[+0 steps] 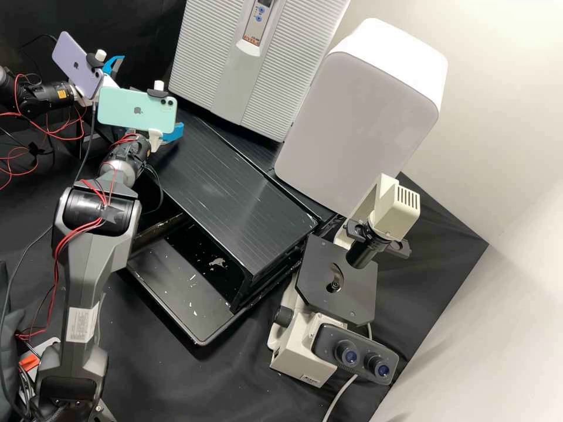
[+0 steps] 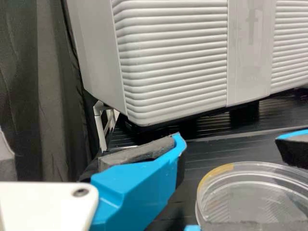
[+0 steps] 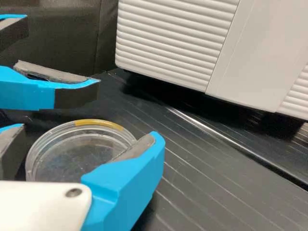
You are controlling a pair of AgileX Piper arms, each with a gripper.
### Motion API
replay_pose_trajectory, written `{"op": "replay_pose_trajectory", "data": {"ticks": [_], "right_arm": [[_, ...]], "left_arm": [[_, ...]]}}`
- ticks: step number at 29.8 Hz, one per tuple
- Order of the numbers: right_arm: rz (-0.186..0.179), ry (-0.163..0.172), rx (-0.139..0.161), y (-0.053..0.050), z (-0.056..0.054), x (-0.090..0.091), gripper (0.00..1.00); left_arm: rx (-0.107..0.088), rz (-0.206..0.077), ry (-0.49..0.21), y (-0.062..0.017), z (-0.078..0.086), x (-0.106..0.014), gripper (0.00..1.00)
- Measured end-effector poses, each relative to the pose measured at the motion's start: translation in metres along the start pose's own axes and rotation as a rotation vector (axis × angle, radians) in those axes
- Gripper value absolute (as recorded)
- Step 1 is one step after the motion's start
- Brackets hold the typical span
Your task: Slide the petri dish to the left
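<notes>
The petri dish is clear, round and shallow, with an amber streak on the rim. It lies flat on the ribbed black platform between the wide-spread fingers of the right gripper. The left gripper, likewise spread, stands just beyond the dish. A white ribbed cabinet stands ahead of both.
</notes>
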Motion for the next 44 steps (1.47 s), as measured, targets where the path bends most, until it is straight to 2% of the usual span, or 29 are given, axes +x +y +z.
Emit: {"op": "replay_pose_trajectory", "data": {"ticks": [6, 8, 10, 13, 16, 18, 23, 27, 29, 30, 32, 34, 35, 37, 40, 44], "right_arm": [[0.0, -0.003, 0.002, 0.0, 0.001, 0.0, 1.0], [-0.007, -0.008, -0.003, -0.002, 0.003, 0.0, 1.0], [-0.011, -0.015, 0.004, -0.006, 0.007, -0.001, 1.0], [0.013, -0.01, 0.01, -0.007, 0.01, -0.004, 1.0], [0.029, -0.001, -0.008, -0.009, 0.013, -0.012, 1.0], [0.045, 0.007, -0.035, -0.011, 0.016, -0.019, 1.0], [0.108, 0.033, -0.06, -0.019, 0.02, -0.043, 1.0], [0.191, 0.069, -0.121, -0.025, 0.021, -0.068, 1.0], [0.229, 0.085, -0.139, -0.028, 0.022, -0.078, 1.0], [0.276, 0.098, -0.153, -0.03, 0.023, -0.087, 1.0], [0.343, 0.115, -0.17, -0.035, 0.026, -0.099, 1.0], [0.393, 0.125, -0.183, -0.04, 0.032, -0.111, 1.0], [0.409, 0.134, -0.185, -0.041, 0.035, -0.116, 1.0], [0.416, 0.153, -0.165, -0.044, 0.041, -0.126, 1.0], [0.381, 0.184, -0.13, -0.048, 0.053, -0.144, 1.0], [0.353, 0.199, -0.091, -0.053, 0.063, -0.165, 1.0]], "left_arm": [[0.0, 0.0, 0.0, 0.0, 0.0, 0.0, 1.0], [0.0, 0.0, 0.0, 0.0, 0.0, 0.0, 1.0], [0.0, 0.0, 0.0, 0.0, 0.0, 0.0, 1.0], [0.0, 0.0, 0.0, 0.0, 0.0, 0.0, 1.0], [0.0, 0.0, 0.0, 0.0, 0.0, 0.0, 1.0], [0.0, 0.0, 0.0, 0.0, 0.0, 0.0, 1.0], [0.0, 0.0, 0.0, 0.0, 0.0, 0.0, 1.0], [0.0, 0.0, 0.0, 0.0, 0.0, 0.0, 1.0], [0.0, 0.0, 0.0, 0.0, 0.0, 0.0, 1.0], [0.0, 0.0, 0.0, 0.0, 0.0, 0.0, 1.0], [0.0, 0.0, 0.0, 0.0, 0.0, 0.0, 1.0], [0.0, 0.0, 0.0, 0.0, 0.0, 0.0, 1.0], [0.0, 0.0, 0.0, 0.0, 0.0, 0.0, 1.0], [0.0, 0.0, 0.0, 0.0, 0.0, 0.0, 1.0], [0.0, 0.0, 0.0, 0.0, 0.0, 0.0, 1.0], [0.0, 0.0, 0.0, 0.0, 0.0, 0.0, 1.0]]}}
